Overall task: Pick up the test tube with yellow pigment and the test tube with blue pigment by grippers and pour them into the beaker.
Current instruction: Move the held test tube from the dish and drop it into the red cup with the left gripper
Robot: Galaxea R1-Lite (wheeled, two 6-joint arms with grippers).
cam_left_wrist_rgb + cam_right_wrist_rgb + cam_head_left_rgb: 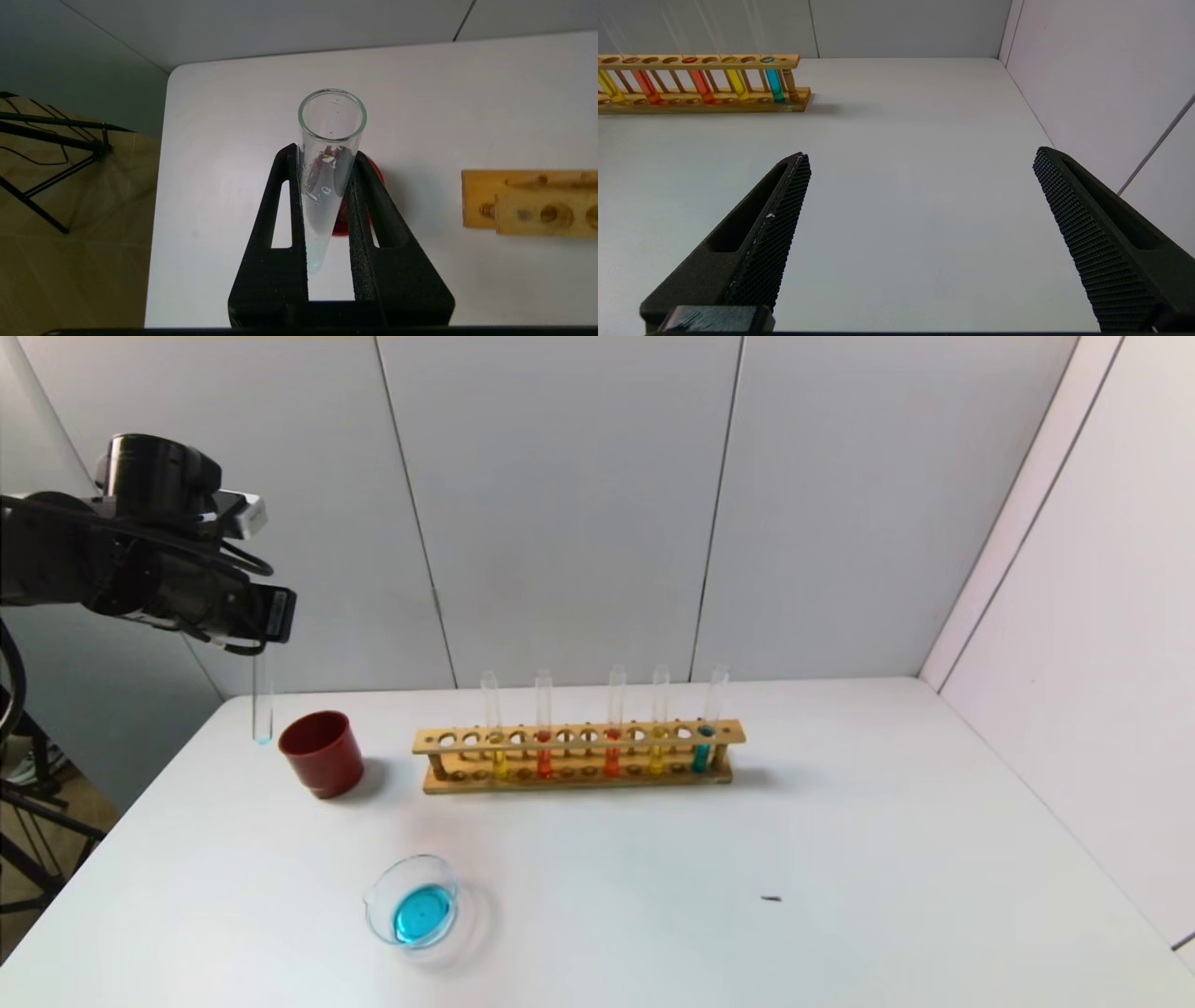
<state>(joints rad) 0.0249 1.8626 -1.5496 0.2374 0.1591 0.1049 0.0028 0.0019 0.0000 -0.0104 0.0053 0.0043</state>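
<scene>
My left gripper (261, 649) is shut on a clear test tube (262, 705) and holds it upright high above the table's far left corner, beside the dark red cup (321, 753). The tube is almost empty, with a trace of blue at its round bottom. The left wrist view shows the black fingers (362, 200) clamped on this tube (322, 196). The beaker (415, 905) stands near the front and holds cyan-blue liquid. A yellow tube (657, 751) and a blue tube (702, 747) stand in the wooden rack (579, 739). My right gripper (922, 154) is open and empty over bare table.
The rack also holds a second yellow tube (499, 756) and two orange-red tubes (543, 758). It shows in the right wrist view (705, 100) too. A small dark speck (770, 899) lies on the white table at the front right. Walls close the back and right.
</scene>
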